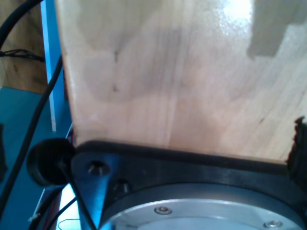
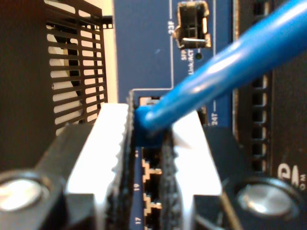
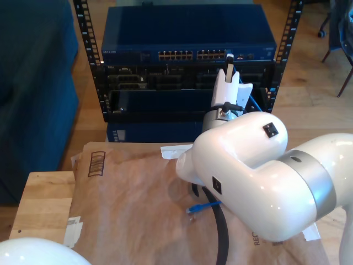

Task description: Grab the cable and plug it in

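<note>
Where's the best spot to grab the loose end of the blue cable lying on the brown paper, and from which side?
Grip the cable by the blue boot just behind its plug, coming straight down. That end lies flat on the paper, so closing across its thin width should work.

Dark blue network switch point(image 3: 187, 33) with a row of front ports, mounted atop a black perforated-rail rack point(image 3: 83, 33). Crumpled brown paper sheet point(image 3: 132, 199) spread over a pale wooden table point(image 3: 41, 201). Wooden floor point(image 3: 309, 83) behind.
</note>
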